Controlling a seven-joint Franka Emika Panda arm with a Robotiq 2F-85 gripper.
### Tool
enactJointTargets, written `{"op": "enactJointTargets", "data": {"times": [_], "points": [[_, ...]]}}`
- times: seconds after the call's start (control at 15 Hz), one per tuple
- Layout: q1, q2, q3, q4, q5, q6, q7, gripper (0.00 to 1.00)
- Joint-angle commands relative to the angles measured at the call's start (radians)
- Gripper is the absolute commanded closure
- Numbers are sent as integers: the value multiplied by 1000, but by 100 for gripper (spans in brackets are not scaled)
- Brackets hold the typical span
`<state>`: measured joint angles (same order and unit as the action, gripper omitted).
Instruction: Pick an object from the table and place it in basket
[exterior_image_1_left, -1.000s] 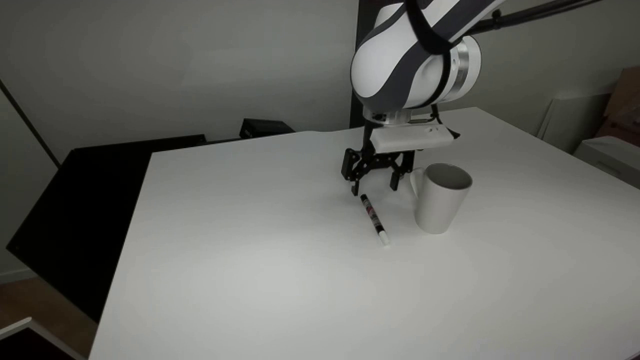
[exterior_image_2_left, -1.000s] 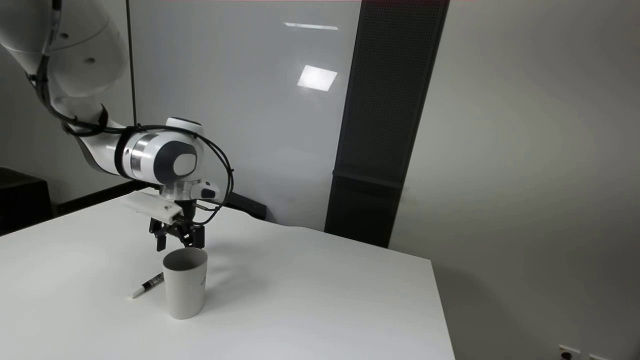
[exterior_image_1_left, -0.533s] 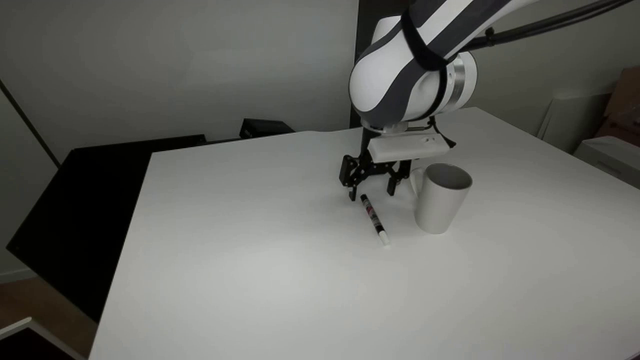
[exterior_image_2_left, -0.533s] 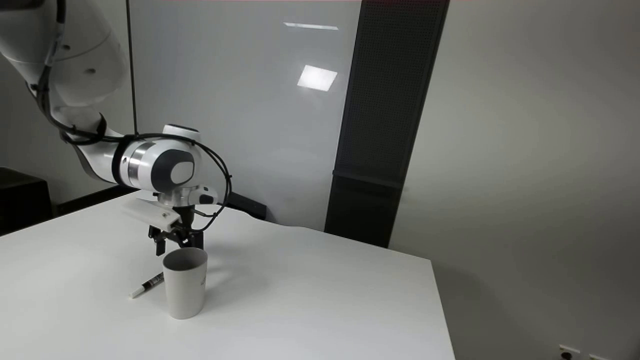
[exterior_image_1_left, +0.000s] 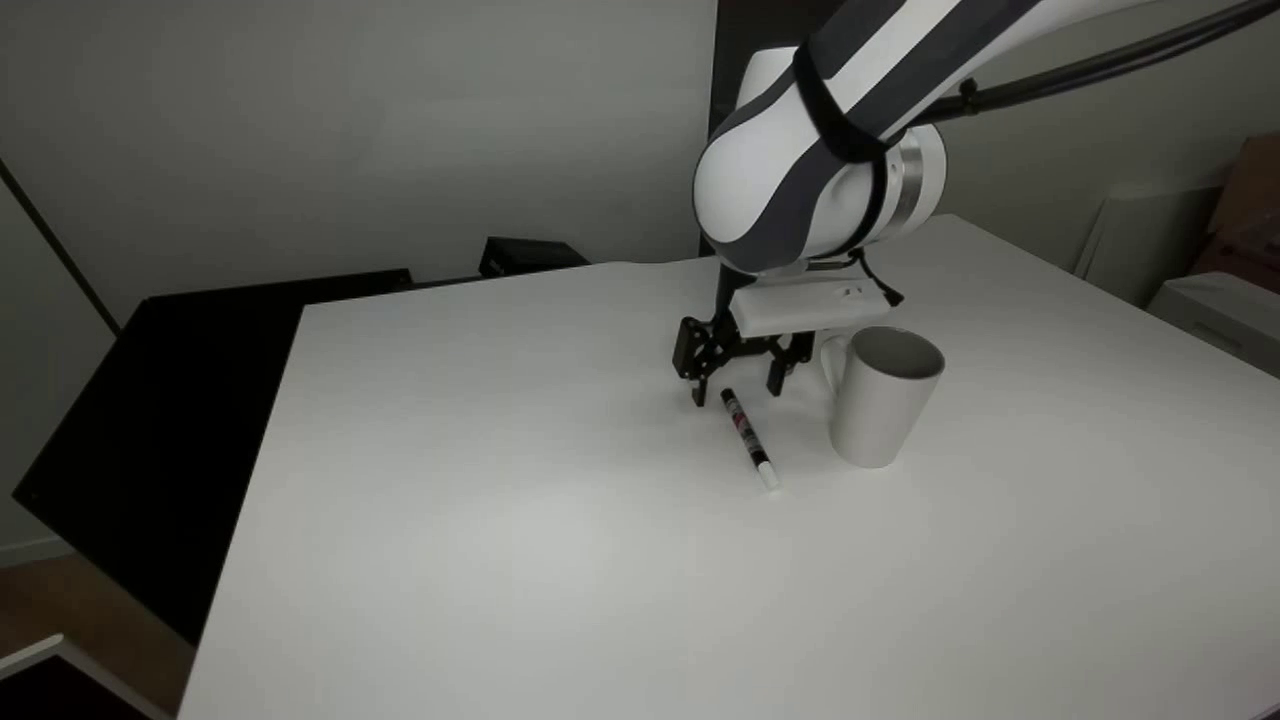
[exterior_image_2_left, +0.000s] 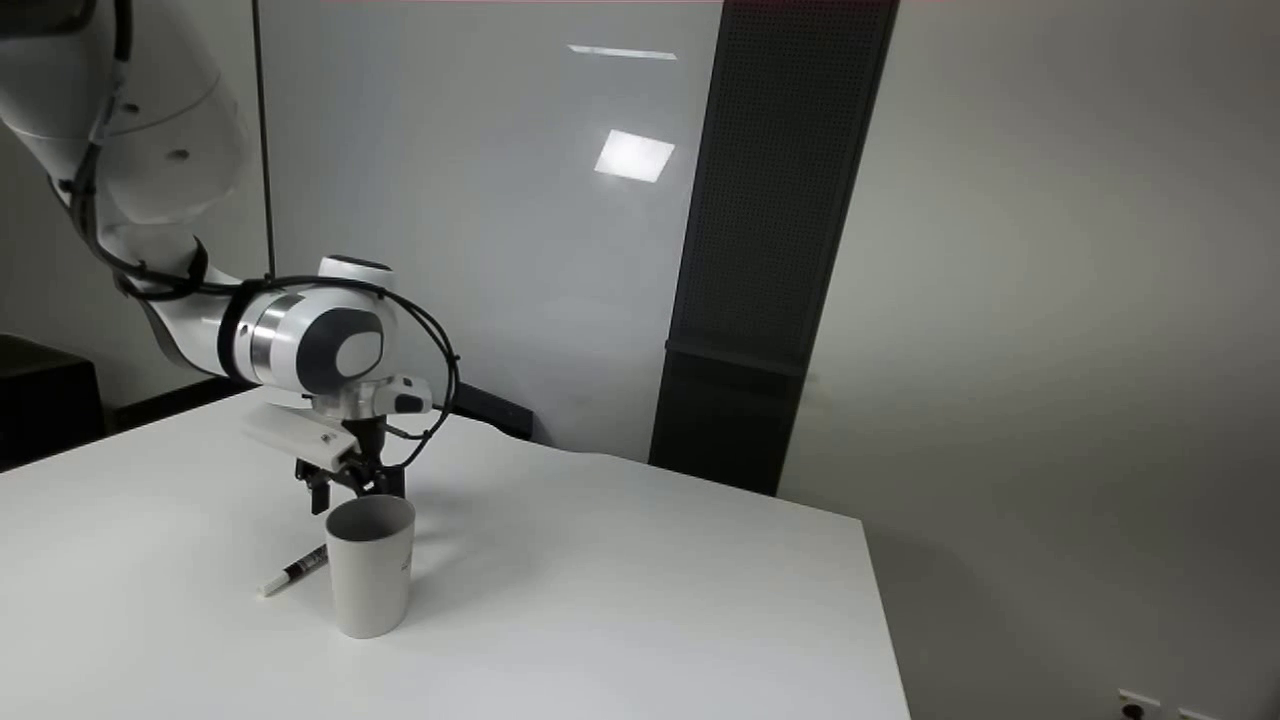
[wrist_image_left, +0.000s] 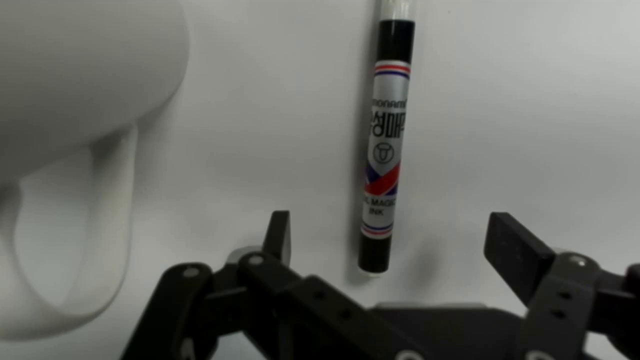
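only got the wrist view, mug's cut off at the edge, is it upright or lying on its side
Observer: Upright: in both exterior views the white mug stands open side up.
Operator: and the marker runs off the top of my picture, does the part i can't see touch the mug
Observer: No, in an exterior view its white end lies apart from the mug, with table showing between them.

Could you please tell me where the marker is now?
In the wrist view, the marker lies on the table, right of the white mug, its lower end showing between the open fingers.
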<state>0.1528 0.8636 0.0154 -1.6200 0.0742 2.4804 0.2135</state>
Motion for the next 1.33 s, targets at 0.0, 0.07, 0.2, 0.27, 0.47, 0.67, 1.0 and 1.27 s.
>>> {"op": "enactJointTargets", "data": {"times": [0.0,0.07,0.2,0.27,0.47,0.67,1.0,1.27], "points": [[11,9,-13,7,-12,15,21,0],[11,10,-13,8,-12,16,21,0],[12,13,-14,8,-12,18,21,0],[12,15,-14,9,-13,19,21,0],[16,24,-18,10,-16,26,23,0],[19,32,-22,12,-20,31,25,25],[26,32,-31,12,-31,33,30,51],[28,32,-40,12,-34,36,33,75]]}}
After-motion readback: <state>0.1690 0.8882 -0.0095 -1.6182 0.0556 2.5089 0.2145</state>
